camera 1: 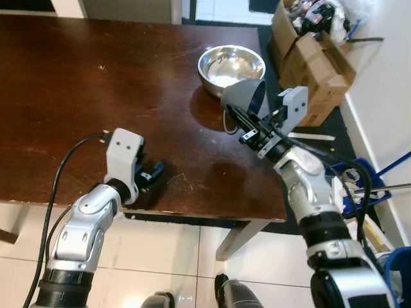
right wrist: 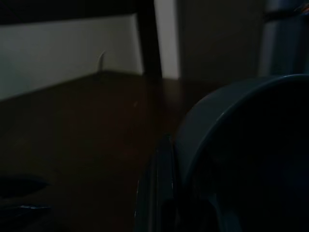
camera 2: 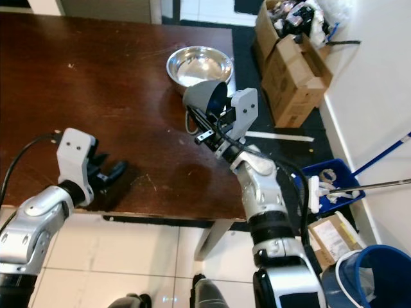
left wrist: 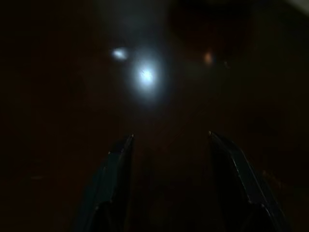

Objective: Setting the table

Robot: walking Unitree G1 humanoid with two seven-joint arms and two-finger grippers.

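Note:
A grey cup (camera 1: 243, 95) hangs tilted just above the dark wooden table (camera 1: 96, 83), its mouth turned toward the table's right edge. My right gripper (camera 1: 234, 115) is shut on its rim; in the right wrist view one finger (right wrist: 161, 193) lies against the outside of the cup wall (right wrist: 231, 125). Just behind the cup stands a shiny steel bowl (camera 1: 231, 67), which is empty. My left gripper (camera 1: 153, 172) rests low over the table near its front edge, open with nothing between its fingers (left wrist: 113, 169).
Open cardboard boxes (camera 1: 314, 58) stand on the floor right of the table. A blue bin (camera 1: 359, 186), a long mop handle (camera 2: 385, 185) and a blue bucket (camera 2: 379, 276) crowd the floor at the right. White tiles lie below the table's front edge.

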